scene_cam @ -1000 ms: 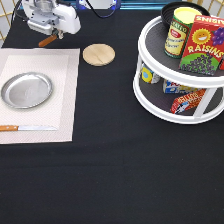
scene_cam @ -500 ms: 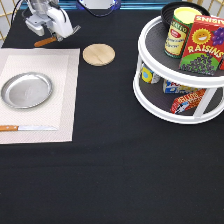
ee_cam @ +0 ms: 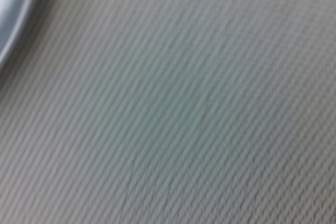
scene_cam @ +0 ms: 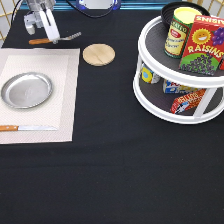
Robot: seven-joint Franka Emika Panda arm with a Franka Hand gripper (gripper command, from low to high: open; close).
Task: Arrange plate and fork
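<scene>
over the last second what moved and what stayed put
The gripper, shut on the fork, has carried it slightly left and down in the exterior view. The plate, knife, wooden disc and two-tier rack stayed as they were.

Item: my one arm, reaching down at the exterior view's top left. My gripper is pointing downward, its fingers closing on the fork, low over the tabletop.
</scene>
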